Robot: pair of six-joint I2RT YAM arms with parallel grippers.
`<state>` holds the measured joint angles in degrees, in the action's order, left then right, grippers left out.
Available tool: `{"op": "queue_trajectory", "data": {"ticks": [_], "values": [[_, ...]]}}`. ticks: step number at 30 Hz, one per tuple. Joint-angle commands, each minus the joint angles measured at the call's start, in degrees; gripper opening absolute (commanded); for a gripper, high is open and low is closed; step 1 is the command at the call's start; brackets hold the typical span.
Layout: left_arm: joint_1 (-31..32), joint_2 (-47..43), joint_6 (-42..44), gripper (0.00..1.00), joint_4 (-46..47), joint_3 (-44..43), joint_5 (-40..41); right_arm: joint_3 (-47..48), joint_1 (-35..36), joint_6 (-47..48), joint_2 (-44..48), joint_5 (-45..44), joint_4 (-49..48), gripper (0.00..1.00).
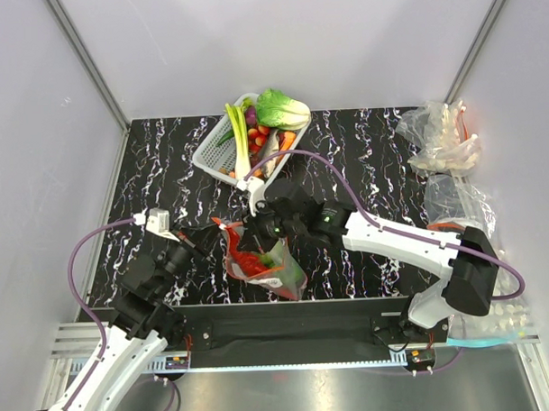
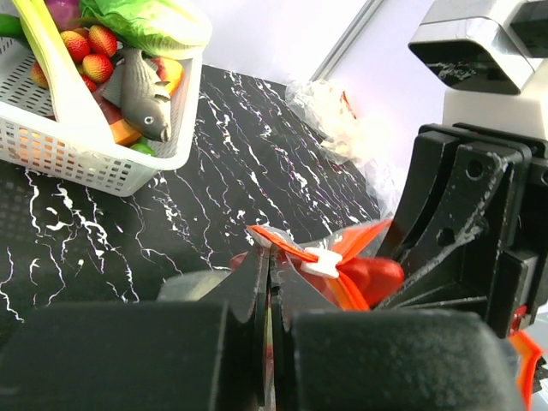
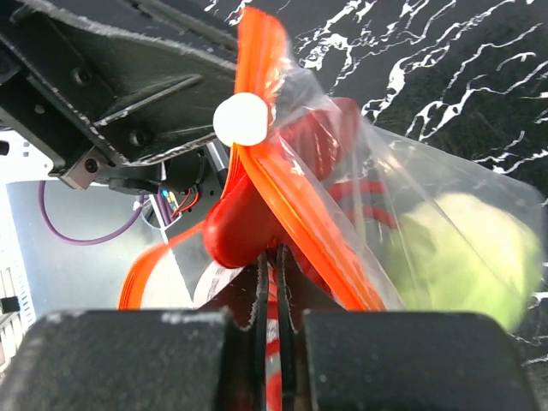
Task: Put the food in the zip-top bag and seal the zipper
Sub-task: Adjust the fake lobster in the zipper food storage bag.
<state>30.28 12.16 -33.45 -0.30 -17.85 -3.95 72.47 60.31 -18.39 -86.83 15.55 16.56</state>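
Zip-top bag (image 1: 290,273): clear thin film, creased and glossy, held up by its mouth edge just ahead of the arm bases, between the two end effectors

Zipper (image 3: 300,197): flat red-orange strip along the mouth edge, buckled rather than straight, with a round white plastic slider (image 3: 242,118) seated on it

Contents: lobster (image 1: 245,262), glossy bright red hard plastic, thin legs pressed against the film; cabbage (image 3: 454,257), rounded, matte, pale green-white, lower in the bag and blurred through the film. Both are inside

Left end effector (image 2: 267,265): black fingers pressed together, pinching one end of the zipper; the strip's tip sticks out just past the fingertips, the slider just beside them

Right end effector (image 3: 274,257): fingers together with only a hairline gap, clamped on the mouth edge where the zipper runs down to them, with red showing in the gap. It sits close to the left one, its black angular housing filling the right of the left wrist view

Surface: black, with a white marble-like veining, smooth

Far side: white perforated plastic basket (image 1: 210,154) holding a long white-stalked leek (image 1: 241,139), a ruffled leafy green (image 1: 282,108), a grey moulded fish (image 2: 141,90) and dimpled strawberries (image 2: 90,56)

Far right corner: wrinkled heap of clear plastic (image 1: 439,137), well apart from the bag
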Motion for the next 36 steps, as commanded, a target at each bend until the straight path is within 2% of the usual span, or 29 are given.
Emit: {"op": "queue_trajectory", "data": {"ticks": [1,5,7,9,11,13,24,36], "values": [[0.65,-0.74,-1.18,0.0,6.54,-2.37,-3.79,-1.62,0.95,0.64,-0.72,-2.28,-0.83,0.0],[0.65,-0.21,-0.83,0.0,5.92,-3.95,-4.93,-0.84,0.95,2.13,0.25,-3.42,1.46,0.0],[0.65,1.01,-0.91,0.0,5.31,-4.65,-6.33,0.3,1.03,2.92,0.78,-3.51,2.86,0.18],[0.65,1.81,-1.0,0.0,4.52,-5.62,-6.86,1.09,1.03,3.36,1.22,-3.42,3.48,0.25],[0.65,1.99,-1.18,0.0,3.73,-6.41,-6.34,2.24,0.95,3.71,1.92,-3.51,4.01,0.27],[0.65,2.25,-1.09,0.0,1.62,-7.11,-5.73,3.46,1.03,3.72,2.19,-3.6,4.8,0.36],[0.74,6.11,-0.91,0.0,-4.8,-11.24,-3.53,9.44,1.03,3.98,2.98,-6.76,8.49,0.46],[0.74,6.03,-0.91,0.0,-4.28,-11.51,-3.7,13.84,0.95,7.05,-1.41,-9.75,9.9,0.45]]}}
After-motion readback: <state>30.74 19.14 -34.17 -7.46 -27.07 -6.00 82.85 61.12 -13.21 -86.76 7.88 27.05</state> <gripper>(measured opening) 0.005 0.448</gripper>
